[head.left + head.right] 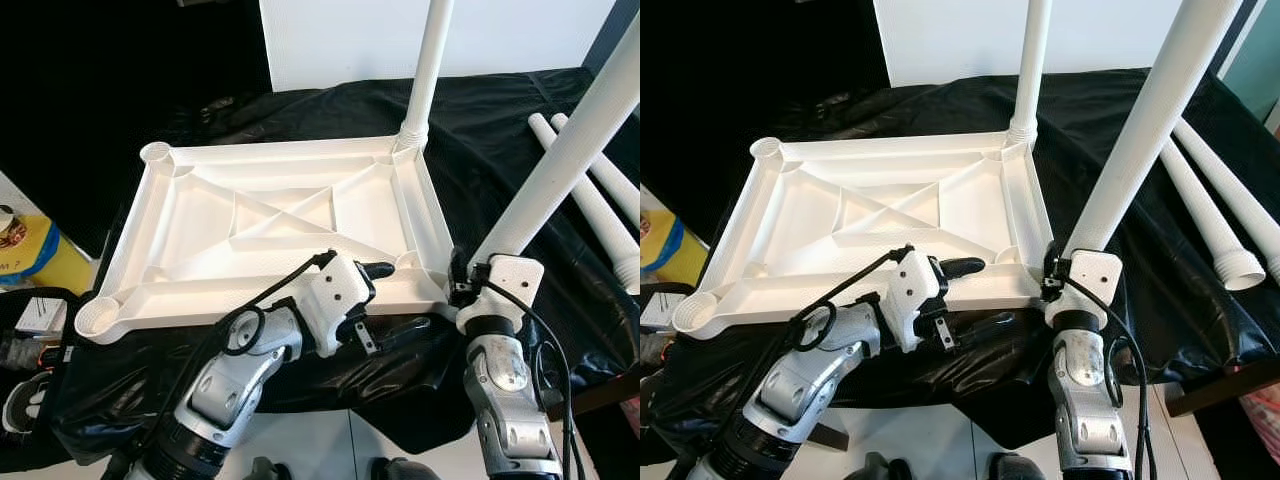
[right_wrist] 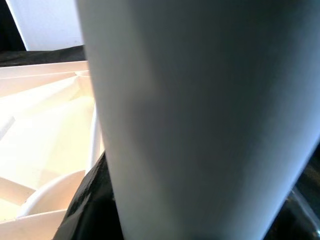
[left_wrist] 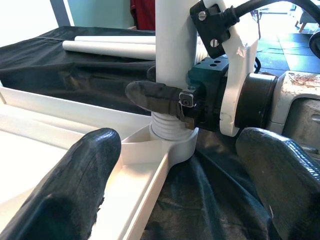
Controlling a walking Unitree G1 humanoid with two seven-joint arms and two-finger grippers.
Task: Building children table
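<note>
A: Right tool (image 1: 1055,275)?
B: Clamped on a white leg (image 1: 1145,130); long axis rises steeply, leaning up and away to the right, base in the near-right corner socket of the upturned tabletop (image 1: 200,235).
A: Left tool (image 1: 385,300)?
B: Fingers spread, straddling the tabletop's near rim just beside that socket, gripping nothing.
</note>
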